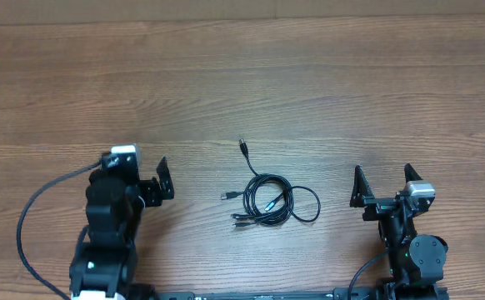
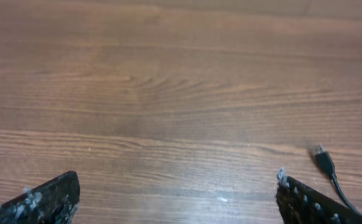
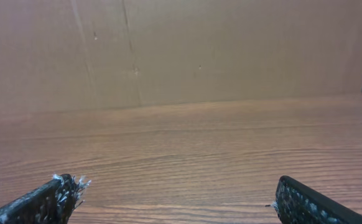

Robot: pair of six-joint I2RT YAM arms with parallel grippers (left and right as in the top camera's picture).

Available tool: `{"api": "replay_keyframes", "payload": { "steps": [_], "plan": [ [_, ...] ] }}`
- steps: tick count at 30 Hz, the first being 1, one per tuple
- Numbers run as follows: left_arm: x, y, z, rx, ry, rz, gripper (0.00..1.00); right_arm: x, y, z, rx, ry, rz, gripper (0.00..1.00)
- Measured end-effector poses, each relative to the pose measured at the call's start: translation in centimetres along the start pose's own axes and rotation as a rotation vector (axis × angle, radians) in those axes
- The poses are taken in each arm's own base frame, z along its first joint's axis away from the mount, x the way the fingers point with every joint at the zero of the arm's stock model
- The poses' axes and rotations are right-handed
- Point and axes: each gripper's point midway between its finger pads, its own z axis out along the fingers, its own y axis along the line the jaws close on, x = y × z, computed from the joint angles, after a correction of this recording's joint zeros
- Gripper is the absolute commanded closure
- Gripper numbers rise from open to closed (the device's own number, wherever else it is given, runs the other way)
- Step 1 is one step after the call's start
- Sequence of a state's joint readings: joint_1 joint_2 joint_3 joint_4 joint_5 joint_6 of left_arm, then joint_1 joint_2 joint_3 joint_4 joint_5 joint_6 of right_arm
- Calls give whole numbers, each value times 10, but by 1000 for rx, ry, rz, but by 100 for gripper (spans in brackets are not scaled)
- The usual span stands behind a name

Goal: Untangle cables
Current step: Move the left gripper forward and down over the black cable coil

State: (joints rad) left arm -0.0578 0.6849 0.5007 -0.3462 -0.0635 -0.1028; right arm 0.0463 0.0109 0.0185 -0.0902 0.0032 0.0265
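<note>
Nothing is held at this point. The left pincer (image 1: 166,179) is spread wide, with only bare desk (image 1: 242,75) showing between its fingers (image 2: 50,199), and the right pincer (image 1: 383,179) is likewise spread wide and empty. The cables (image 1: 269,198) are found between the two, to the right of the left pincer and to the left of the right one, apart from both. They lie as a loose black coil of overlapping loops. One plug (image 1: 242,146) trails out ahead of the coil, and a few short silver-tipped ends (image 1: 227,196) poke out on the side facing the left pincer. From the left wrist a plug, most likely that trailing one, is caught just beyond the right-hand finger. From the right wrist only wood and a brown backdrop (image 3: 181,50) are seen, so the coil is off its line. The untangling is judged not to have begun. A free end should be chosen for the first grip rather than the middle of the coil, where several strands would probably be pinched together. The trailing plug looks best suited to the left pincer, approached low with a finger on either side of the cord. The coil could be pinned by the right pincer while the end is drawn out slowly, so that loops are opened and not tightened.
</note>
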Motion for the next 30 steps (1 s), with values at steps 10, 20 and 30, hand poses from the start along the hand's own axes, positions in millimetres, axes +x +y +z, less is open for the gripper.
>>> {"api": "replay_keyframes", "payload": {
  "steps": [10, 20, 30],
  "plan": [
    [5, 0, 13, -21, 200, 16, 0, 0, 0, 0, 0, 0, 0, 0],
    [-6, -2, 16, -29, 328, 53, 0, 0, 0, 0, 0, 0, 0, 0],
    [6, -6, 15, -2, 411, 52, 0, 0, 0, 0, 0, 0, -1, 0]
  ]
}}
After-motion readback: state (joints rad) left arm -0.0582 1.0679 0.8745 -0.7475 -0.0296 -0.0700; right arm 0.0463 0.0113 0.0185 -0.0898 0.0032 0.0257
